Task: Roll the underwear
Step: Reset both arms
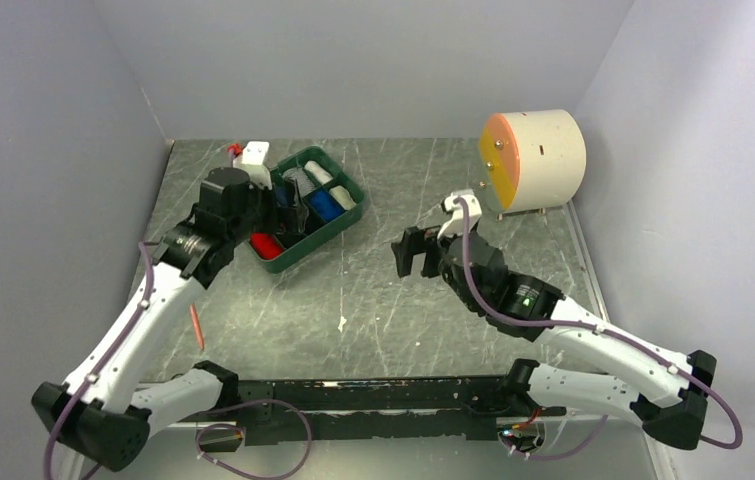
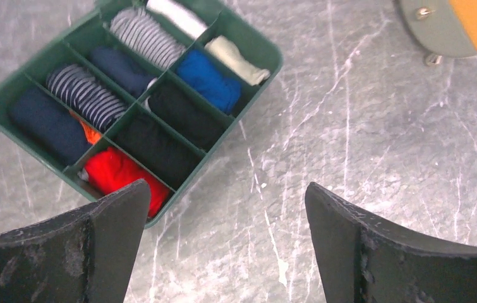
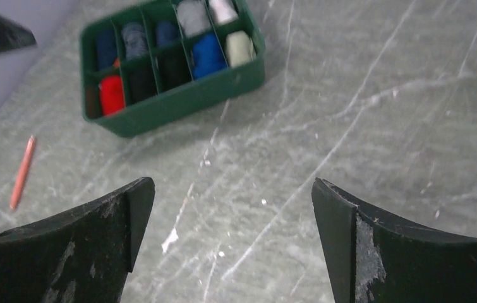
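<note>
The red underwear lies rolled up in a near corner compartment of the green tray. Two black rolls fill the compartments beside it; I cannot tell which one is the black briefs. The red roll also shows in the top view and in the right wrist view. My left gripper is open and empty, above the tray. My right gripper is open and empty, over bare table at mid right.
The tray also holds several blue, striped, grey and cream rolls. A cream drum with an orange face stands at the back right. An orange pencil lies near the left arm. A small white and red part sits on my left wrist.
</note>
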Motion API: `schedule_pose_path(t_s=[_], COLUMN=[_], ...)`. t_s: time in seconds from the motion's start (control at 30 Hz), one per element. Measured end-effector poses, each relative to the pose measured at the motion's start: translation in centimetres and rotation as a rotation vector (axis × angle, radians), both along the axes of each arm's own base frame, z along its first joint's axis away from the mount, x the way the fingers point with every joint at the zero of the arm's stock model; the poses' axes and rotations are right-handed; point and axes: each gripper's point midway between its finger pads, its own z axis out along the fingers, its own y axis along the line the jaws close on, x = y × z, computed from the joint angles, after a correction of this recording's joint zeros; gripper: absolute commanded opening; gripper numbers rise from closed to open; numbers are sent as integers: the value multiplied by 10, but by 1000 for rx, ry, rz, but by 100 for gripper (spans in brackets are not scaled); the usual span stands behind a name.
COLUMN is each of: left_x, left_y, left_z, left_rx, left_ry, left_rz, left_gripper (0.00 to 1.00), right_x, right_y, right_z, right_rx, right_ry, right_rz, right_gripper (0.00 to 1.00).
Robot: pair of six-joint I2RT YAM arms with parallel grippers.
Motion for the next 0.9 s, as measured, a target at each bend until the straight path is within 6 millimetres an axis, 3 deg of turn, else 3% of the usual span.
schedule_pose_path(t_s=[0.17, 0.27, 0.43, 0.57, 0.67, 0.77, 0.9], left_x=[-22, -29, -24, -24, -23, -19, -6], left_y=[-17, -18, 14, 22, 26, 41, 94], left_z=[31, 38, 35, 34, 32, 28, 13], left_rx=[49, 124, 259, 285, 290, 278, 226], left_ry=[-147, -208, -222, -217, -206, -180, -104], left_rz=[-63, -74, 39, 74, 91, 135, 276], left_gripper=[96, 97, 97, 97, 97, 97, 97], right_x=[9, 11, 15, 25, 53, 91, 121], right_y=[9, 20, 36, 31, 2, -54, -138], right_z=[58, 74, 73, 57, 46, 38, 29], right_rx=[34, 35, -8, -86, -113, -90, -37], right_ry=[-82, -102, -97, -75, -36, 19, 78], right_rz=[10, 44, 96, 75, -13, -144, -332], right_gripper=[100, 100, 100, 100, 100, 100, 100])
